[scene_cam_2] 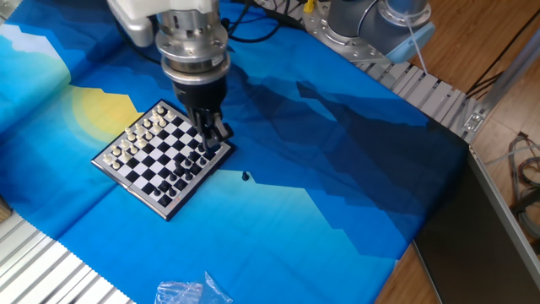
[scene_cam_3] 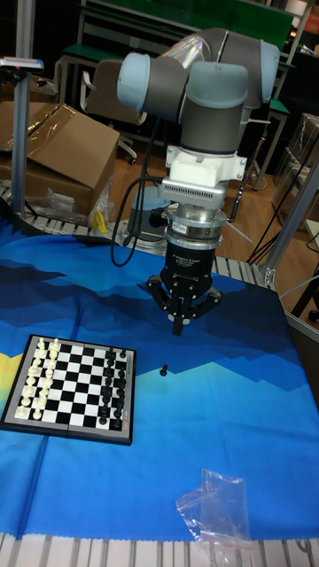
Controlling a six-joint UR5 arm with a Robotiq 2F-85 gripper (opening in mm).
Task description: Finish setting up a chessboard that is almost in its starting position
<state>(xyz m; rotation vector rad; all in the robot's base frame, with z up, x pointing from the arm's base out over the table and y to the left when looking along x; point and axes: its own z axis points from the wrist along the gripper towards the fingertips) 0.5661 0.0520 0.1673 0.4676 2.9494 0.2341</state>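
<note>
The chessboard [scene_cam_3: 71, 387], a small square of black and white checks with a thin silvery rim, lies on the blue mountain-print cloth [scene_cam_2: 337, 186] that covers my surface, toward its left side in the tall fixed view. Tiny white pieces [scene_cam_3: 37, 379] fill its left edge there and tiny black pieces [scene_cam_3: 113, 387] its right. One stray small black piece [scene_cam_2: 245, 176] stands alone on the cloth, just beside the board's black-piece side. My tool [scene_cam_3: 180, 328] hangs above the cloth near that stray piece, pointing down, its fingers drawn together at the tips; I cannot tell whether anything sits between them. A crumpled clear plastic bag [scene_cam_3: 217, 514] lies near the cloth's front edge.
</note>
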